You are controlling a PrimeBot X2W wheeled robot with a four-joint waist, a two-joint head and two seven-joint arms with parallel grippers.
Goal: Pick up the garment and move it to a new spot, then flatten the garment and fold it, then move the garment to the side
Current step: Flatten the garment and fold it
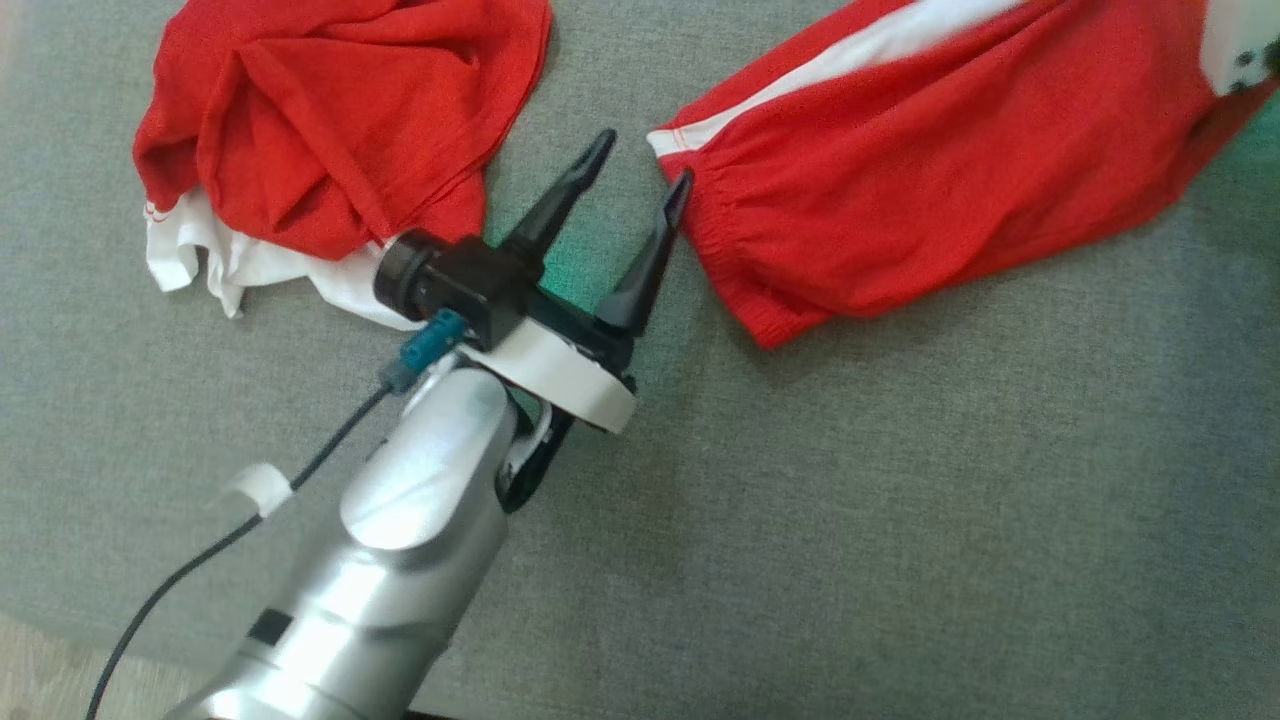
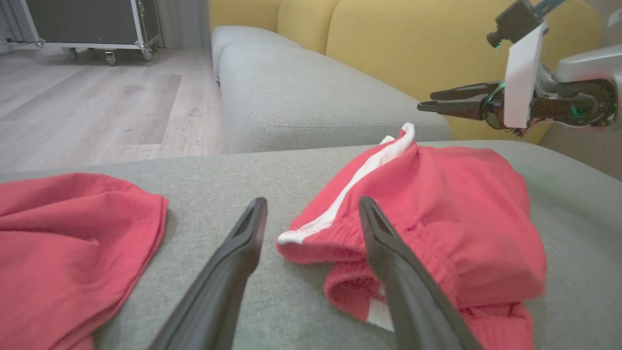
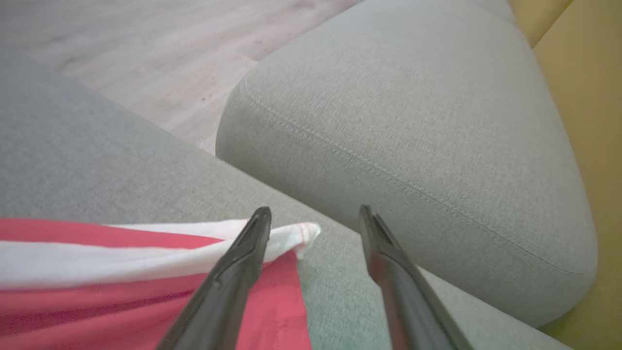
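Garment [image 1: 930, 170] lies slack; left tool [image 1: 642, 161] gapes wide beside its waistband [image 1: 730, 260], right tool [image 3: 313, 210] wide over its stripe [image 3: 121, 262].

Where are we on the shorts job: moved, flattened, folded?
Looks done: the red shorts lie laid out on the grey cushion, apart from the crumpled red garment, so the move seems made. In hand: nothing; the left claw and right claw both stand open at opposite ends of the shorts. Left: smoothing the rumples, folding, moving aside.
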